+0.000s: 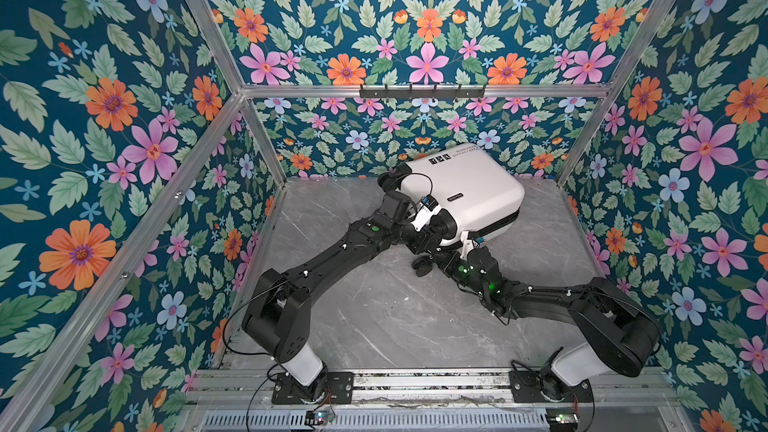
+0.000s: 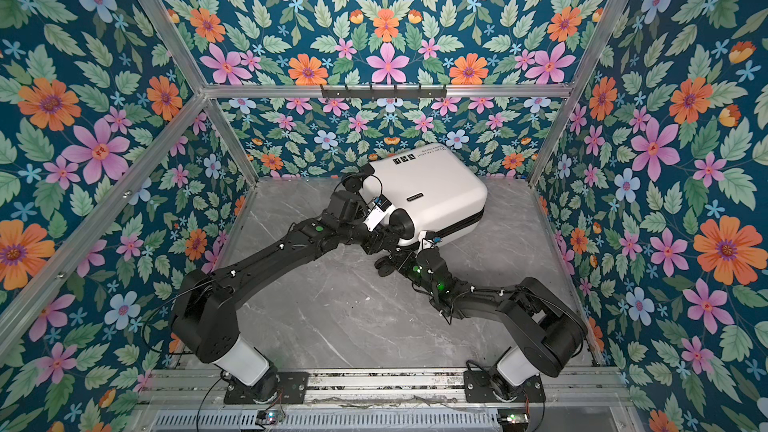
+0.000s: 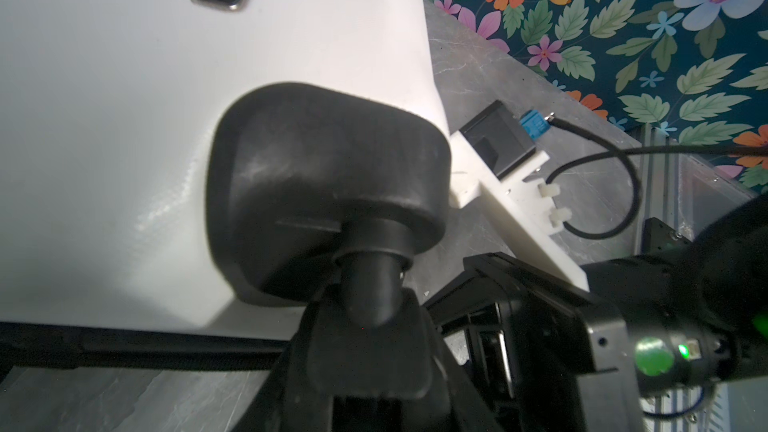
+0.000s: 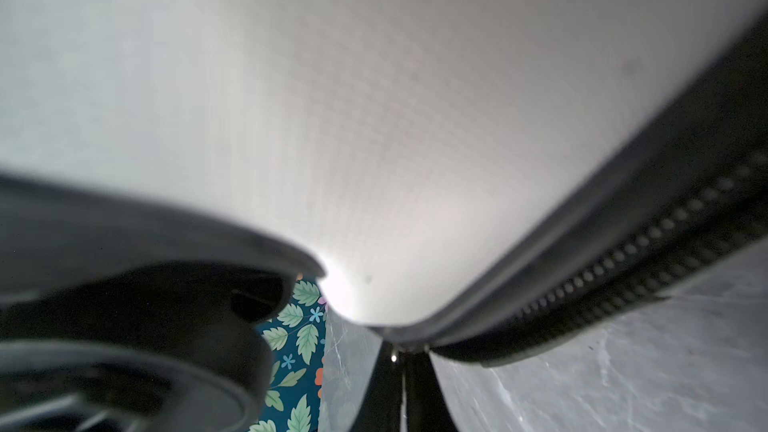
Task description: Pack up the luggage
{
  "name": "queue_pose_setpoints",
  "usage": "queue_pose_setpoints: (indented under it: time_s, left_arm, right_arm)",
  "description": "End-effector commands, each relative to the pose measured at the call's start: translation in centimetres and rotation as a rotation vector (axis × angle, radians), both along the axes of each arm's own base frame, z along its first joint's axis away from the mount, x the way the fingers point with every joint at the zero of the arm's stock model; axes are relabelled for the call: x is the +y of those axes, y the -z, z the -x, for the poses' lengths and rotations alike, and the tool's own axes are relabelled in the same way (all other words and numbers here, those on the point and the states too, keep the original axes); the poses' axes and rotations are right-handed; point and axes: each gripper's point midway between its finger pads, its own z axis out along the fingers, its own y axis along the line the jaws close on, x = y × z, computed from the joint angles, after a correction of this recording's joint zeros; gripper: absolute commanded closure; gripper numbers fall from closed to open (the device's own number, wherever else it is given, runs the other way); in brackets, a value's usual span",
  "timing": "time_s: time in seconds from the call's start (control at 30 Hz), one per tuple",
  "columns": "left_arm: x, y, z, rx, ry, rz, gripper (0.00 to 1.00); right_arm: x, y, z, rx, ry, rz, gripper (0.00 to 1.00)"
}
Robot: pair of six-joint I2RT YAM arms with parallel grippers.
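Observation:
The luggage, a white hard-shell suitcase, lies closed at the back of the table. My left gripper is at its near left corner. The left wrist view shows the black wheel housing on the white shell, with its stem between the jaws of my left gripper, which are shut on it. My right gripper is low under the near corner, shut, its tips against the black zipper band. A wheel sits beside it.
The grey marble table is boxed in by floral walls and an aluminium frame. A black hook rail runs along the back bar. Another of the suitcase's own wheels shows by the right wrist. The right arm's white camera mount shows in the left wrist view.

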Motion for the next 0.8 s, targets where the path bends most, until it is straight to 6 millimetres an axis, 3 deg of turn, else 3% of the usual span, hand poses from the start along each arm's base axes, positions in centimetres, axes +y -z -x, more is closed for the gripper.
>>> queue_pose_setpoints:
  time_s: [0.0,0.33,0.5,0.77]
  left_arm:
    - [-0.6,-0.9,0.5,-0.001,0.03,0.038,1.0]
    - [-0.4,-1.5,0.5,-0.014,-0.002,0.043,1.0]
    - [0.3,-2.1,-0.2,-0.033,-0.066,0.027,1.0]
    - [1.3,-2.0,0.1,-0.053,-0.085,-0.001,1.0]
  right_arm:
    - [-0.2,-2.1,-1.0,-0.064,0.043,-0.036,1.0]
    - [-1.2,-0.5,-0.7,0.01,0.085,-0.004,1.0]
    - [-4.4,1.1,0.6,0.098,0.177,0.098,1.0]
    - [-9.2,2.0,2.6,0.156,0.295,0.187,1.0]
